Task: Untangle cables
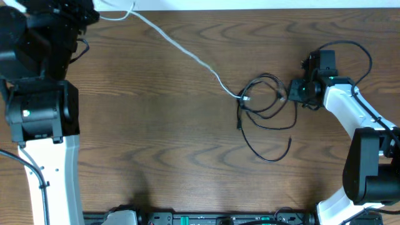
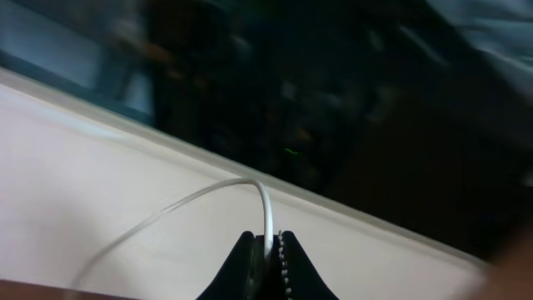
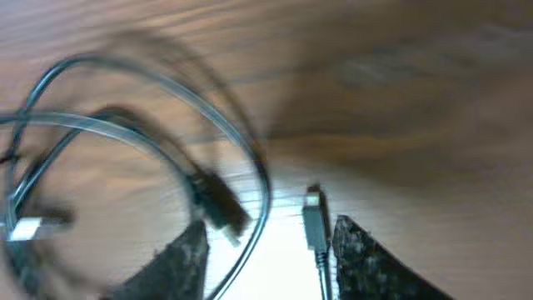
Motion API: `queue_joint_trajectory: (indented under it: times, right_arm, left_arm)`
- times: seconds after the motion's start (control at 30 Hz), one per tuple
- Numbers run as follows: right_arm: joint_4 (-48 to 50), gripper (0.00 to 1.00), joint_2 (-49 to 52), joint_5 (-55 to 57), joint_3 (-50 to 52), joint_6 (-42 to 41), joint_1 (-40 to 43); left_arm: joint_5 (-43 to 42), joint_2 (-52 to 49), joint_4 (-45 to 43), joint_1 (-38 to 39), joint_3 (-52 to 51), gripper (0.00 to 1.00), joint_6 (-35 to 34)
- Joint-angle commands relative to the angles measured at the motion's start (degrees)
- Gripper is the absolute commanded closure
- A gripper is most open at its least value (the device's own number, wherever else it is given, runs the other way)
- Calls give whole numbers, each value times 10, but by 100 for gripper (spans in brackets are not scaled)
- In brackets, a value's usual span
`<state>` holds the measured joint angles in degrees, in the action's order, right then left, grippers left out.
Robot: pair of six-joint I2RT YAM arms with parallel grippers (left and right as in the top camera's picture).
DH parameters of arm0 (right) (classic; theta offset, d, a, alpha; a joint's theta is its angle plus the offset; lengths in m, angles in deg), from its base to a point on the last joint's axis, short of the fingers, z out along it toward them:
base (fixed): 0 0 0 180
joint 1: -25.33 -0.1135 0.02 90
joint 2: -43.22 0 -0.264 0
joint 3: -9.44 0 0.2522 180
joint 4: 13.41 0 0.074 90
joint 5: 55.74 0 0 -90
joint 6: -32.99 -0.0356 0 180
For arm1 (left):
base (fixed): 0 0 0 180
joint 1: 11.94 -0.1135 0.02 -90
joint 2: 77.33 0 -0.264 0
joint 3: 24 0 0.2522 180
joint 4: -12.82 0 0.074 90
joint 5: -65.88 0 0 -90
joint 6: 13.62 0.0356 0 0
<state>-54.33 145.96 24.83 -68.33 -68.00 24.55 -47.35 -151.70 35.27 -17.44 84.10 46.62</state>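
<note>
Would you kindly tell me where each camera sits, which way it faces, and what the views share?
Overhead: above the table, looking straight down on the white cable and black cable; left arm and right arm show.
Left wrist: on the left arm, looking along the left gripper, shut on the white cable, towards a dark blur.
Right wrist: on the right arm, facing down at the wood; right gripper open over the black cable.
Shared: overhead and right wrist show the black cable.

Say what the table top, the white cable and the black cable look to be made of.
Table top: wood or wood-look laminate, matt; brown grain streaks show.
White cable: probably plastic-sheathed, smooth; it bends in soft curves.
Black cable: likely the same sheathing, slightly glossy, with pale glints along its loops.
</note>
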Motion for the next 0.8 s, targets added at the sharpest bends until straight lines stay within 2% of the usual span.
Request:
queue_joint_trajectory:
  times: [0.0, 0.17, 0.23, 0.37, 0.6, 0.77]
  right_arm:
    - [-1, 47, -6, -189, -22, 126, 0]
    - [-5, 36, -39, -331, -93, 160, -5]
    - [0, 30, -45, -344, -116, 160, -15]
    - [21, 23, -46, -342, -137, 176, -56]
    - [30, 24, -4, -318, -137, 201, -137]
    - [13, 27, 42, -335, -137, 199, -151]
  left_arm:
    - [-139, 3, -17, 5, 10, 93, -63]
    - [-257, 3, -152, 5, 10, 93, -147]
    - [-272, 3, -183, 5, 10, 93, -172]
    - [-272, 3, -187, 7, 10, 93, -193]
    - [-267, 3, -219, 12, 10, 92, -210]
    - [-263, 3, -226, 12, 10, 93, -214]
